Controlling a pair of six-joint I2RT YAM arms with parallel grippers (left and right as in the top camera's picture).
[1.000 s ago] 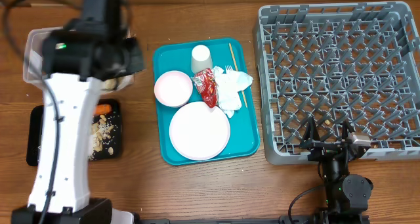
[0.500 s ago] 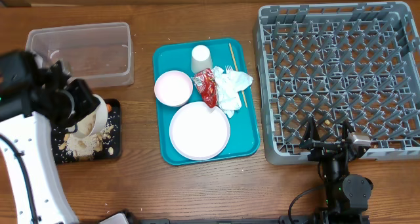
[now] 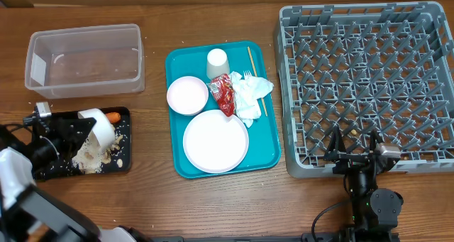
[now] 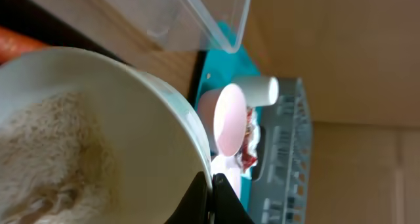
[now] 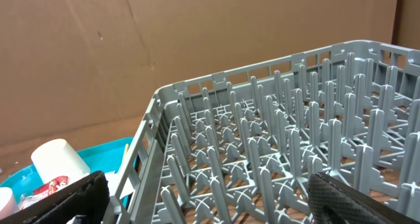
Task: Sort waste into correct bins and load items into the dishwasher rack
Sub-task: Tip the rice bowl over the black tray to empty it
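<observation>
The bowl (image 3: 99,128) is clamped at its rim by the left pincer (image 3: 79,130). The jaws are fully closed on the thin wall, and the wrist view shows both tips meeting across the rim. A rim grip leaves the bowl's mouth unobstructed.

The bowl is tipped steeply on its side so that its scraps (image 3: 92,155) slide out. A beige heap lies directly below the pincer on the black tray (image 3: 126,164). Residue clings inside the bowl, so the emptying step is judged incomplete.

The carrot (image 3: 112,117) lies just beyond the bowl in the same tray, which suggests this tray serves as the food-waste bin. The tub (image 3: 85,64) stands farther beyond the pincer, apart from the black tray, with nothing large in it. It is presumably reserved for dry waste.

Well to the right of the left pincer, the teal tray (image 3: 174,164) carries:
- the second bowl (image 3: 187,95)
- the plate (image 3: 216,140)
- the cup (image 3: 216,62)
- the wrapper (image 3: 223,93)
- the napkins (image 3: 250,96)
- the stick (image 3: 255,79)

The right pincer (image 3: 352,157) is spread wide and holds nothing. It sits at the near edge of the rack (image 3: 369,79), which extends ahead of it and shows no dishes. This position keeps it clear of the left arm and close to the loading point.
</observation>
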